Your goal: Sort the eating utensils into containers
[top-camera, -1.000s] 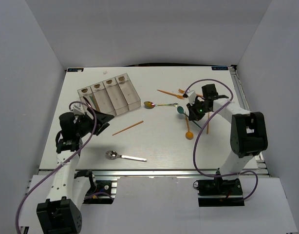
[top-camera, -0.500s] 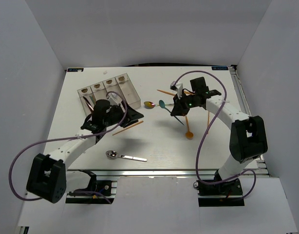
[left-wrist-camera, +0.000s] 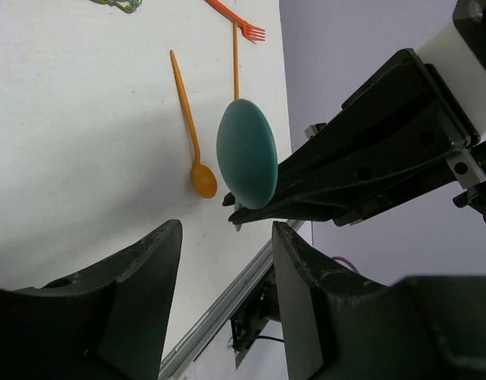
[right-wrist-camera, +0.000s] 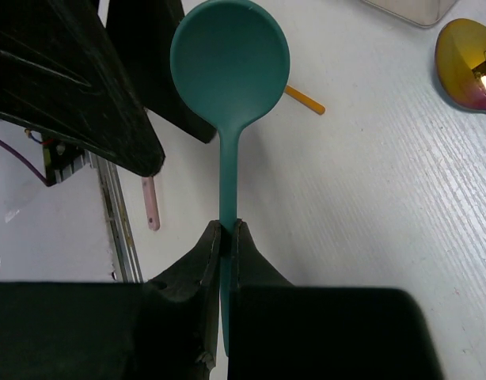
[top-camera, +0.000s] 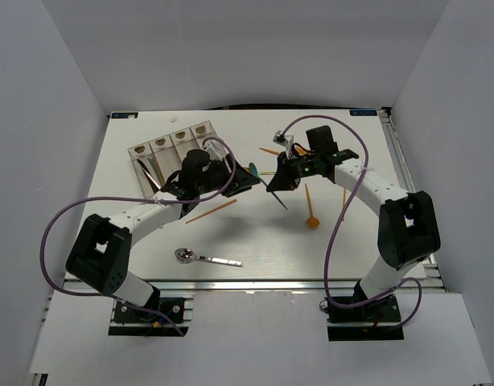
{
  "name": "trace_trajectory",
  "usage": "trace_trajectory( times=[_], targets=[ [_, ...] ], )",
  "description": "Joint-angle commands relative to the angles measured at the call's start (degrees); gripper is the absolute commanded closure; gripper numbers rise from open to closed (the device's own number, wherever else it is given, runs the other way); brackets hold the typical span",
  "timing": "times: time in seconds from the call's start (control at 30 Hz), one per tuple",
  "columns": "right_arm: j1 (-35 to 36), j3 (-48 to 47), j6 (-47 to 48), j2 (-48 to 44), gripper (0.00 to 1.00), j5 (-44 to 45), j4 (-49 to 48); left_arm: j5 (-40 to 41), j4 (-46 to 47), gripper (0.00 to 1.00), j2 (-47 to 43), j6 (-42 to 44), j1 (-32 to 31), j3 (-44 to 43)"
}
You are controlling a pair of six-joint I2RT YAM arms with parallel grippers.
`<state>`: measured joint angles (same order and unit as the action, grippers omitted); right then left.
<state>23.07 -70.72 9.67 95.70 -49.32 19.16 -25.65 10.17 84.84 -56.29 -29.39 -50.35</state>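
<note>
Four containers [top-camera: 168, 149], brown marks [top-camera: 180, 137] illegible; right fingers [right-wrist-camera: 197, 261] pinch teal spoon [right-wrist-camera: 229, 59].

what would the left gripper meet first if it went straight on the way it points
Most likely the bowl of the teal spoon, which the right gripper holds by the handle. It sits dead ahead of the open left gripper, though the gap is hard to judge.

Bright, even overhead light; soft shadows on table [top-camera: 255, 233]; glare spot on gold spoon [right-wrist-camera: 467, 59]; wrist-view foregrounds dark.
</note>
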Motion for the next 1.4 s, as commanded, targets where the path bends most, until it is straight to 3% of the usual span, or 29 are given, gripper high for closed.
trace_trajectory(
  times=[0.0,0.7,0.9,1.13,1.37],
  targets=[
    [0.0,-0.2,-3.0,-2.3,1.0,-2.7,-3.5,0.7,1.8,0.41,0.5,0.1,-0.8,-3.6],
    [0.0,0.8,-5.4,-2.5,1.0,-5.1,-5.2,2.4,-0.2,0.43,4.5,1.4,-2.0,-7.0],
    [0.1,1.8,-6.4,-3.2,1.0,-6.2,-6.0,3.9,-1.6,0.47,5.2,1.8,-1.9,-8.1],
    [0.2,2.7,-8.4,-3.2,1.0,-7.6,-7.7,3.2,-1.7,0.6,6.5,2.0,-2.0,-9.2],
    [0.2,2.3,-8.5,-3.1,1.0,-7.7,-7.9,1.8,-1.5,0.79,7.2,2.2,-2.1,-9.3]
  ],
)
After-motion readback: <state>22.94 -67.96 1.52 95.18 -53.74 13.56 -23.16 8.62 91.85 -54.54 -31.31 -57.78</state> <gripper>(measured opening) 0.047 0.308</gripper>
